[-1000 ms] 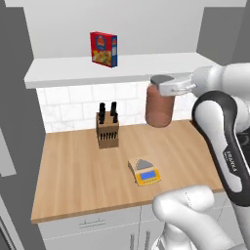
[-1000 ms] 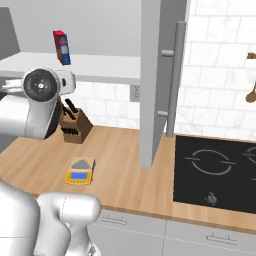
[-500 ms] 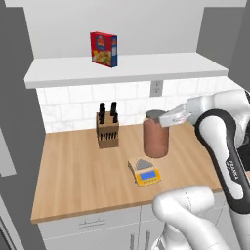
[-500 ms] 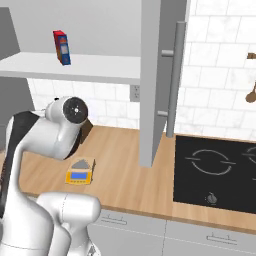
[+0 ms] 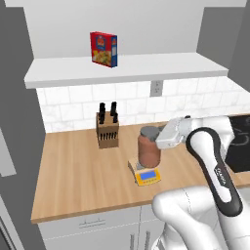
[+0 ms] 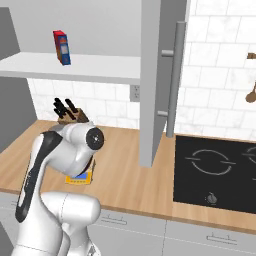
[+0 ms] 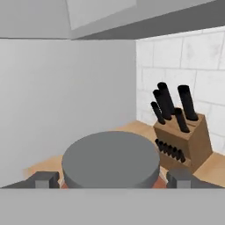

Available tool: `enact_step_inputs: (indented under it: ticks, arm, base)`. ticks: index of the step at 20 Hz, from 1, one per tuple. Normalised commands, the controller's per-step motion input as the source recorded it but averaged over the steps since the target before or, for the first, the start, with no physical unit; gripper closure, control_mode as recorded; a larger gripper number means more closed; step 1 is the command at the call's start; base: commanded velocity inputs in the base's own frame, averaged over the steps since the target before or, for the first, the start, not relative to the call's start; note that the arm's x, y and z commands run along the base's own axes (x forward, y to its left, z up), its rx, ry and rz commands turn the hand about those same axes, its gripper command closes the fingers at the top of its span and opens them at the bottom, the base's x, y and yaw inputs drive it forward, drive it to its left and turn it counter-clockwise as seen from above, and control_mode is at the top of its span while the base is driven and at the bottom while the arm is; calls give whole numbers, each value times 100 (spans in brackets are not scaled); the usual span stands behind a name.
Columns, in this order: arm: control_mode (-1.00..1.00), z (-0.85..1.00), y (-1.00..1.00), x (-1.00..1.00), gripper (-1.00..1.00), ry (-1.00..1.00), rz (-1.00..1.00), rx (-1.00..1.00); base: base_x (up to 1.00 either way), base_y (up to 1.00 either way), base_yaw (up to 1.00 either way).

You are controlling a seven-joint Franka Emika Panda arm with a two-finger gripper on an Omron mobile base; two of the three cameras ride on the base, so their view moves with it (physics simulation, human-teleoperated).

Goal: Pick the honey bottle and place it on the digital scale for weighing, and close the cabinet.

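While you read this: the honey bottle (image 5: pixel 149 150) is upright just above the digital scale (image 5: pixel 146 174), between the fingers
Fingers (image 7: pixel 41 179): spread wide, one tip on each side of the grey lid in the hand view; whether they press the bottle or merely flank it you cannot tell
Gripper (image 5: pixel 157 138): comes in level from the side at lid height, likely so the bottle stays upright as it lands
Scale: sits on the counter (image 5: pixel 78 171) in front of the knife block (image 5: pixel 107 131), display facing the counter's front edge
Bottle footing: still above the plate, not yet seated
Cabinet (image 6: pixel 155 80): door open, edge-on by the stove (image 6: pixel 215 167), bar handle toward you; the cereal box (image 5: pixel 103 49) remains on the shelf
Your next step, as a judgement: carry the bottle over the plate and lower it on, let go, draw the hand clear without tipping the bottle, then swing the door shut
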Motion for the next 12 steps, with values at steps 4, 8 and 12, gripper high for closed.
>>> enact_step_inputs:
  ticks: [4,8,12]
  arm:
    - [-100,-33,0,60,100,1,9,0]
    - [-100,-36,-9,56,100,0,11,0]
    - [-100,-8,-15,23,100,-2,9,0]
  base:
    - [0,0,0]
    - [0,0,0]
    - [0,0,0]
